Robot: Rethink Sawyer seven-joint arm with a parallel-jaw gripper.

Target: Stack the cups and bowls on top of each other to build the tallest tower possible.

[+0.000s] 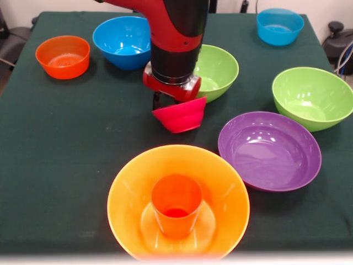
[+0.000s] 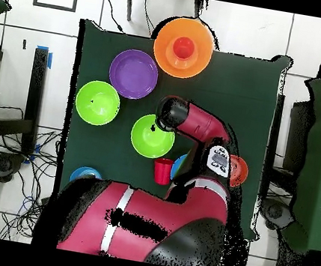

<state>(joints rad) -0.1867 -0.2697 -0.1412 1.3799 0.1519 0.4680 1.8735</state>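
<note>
The claw [image 1: 175,108] is clamped on the crimson bowl [image 1: 180,115], which sits tilted below the wrist, on the table [image 1: 55,149]. The fingers are mostly hidden behind the bowl's rim, so the exact grip points cannot be made out. In the overhead view the arm's end covers the claw and the crimson bowl.

Just in front of the crimson bowl stands the tower [image 1: 177,201] as built so far: the big orange bowl [image 1: 124,199] upright as base, with the orange cup [image 1: 176,205] standing upright, mouth up, in its centre. The crimson bowl is on the table between this base and the nearer green bowl [image 1: 220,69]; it is not yet over the cup.

Status, as judged from the layout:
- Done: base placed; orange cup seated in it.
- In hand: transfer of the crimson bowl to the cup top.
- Left: everything else is loose on the table.

Loose items: the purple bowl [image 1: 269,150] beside the base; a second green bowl [image 1: 313,96]; a larger blue bowl [image 1: 122,41] and a smaller one [image 1: 279,26]; the small orange bowl [image 1: 63,56]; and the red cup [image 2: 162,170], seen only from overhead, standing near the arm.

The cup mouth is narrow, so the next placement probably calls for careful centring and levelling of the tilted bowl.
</note>
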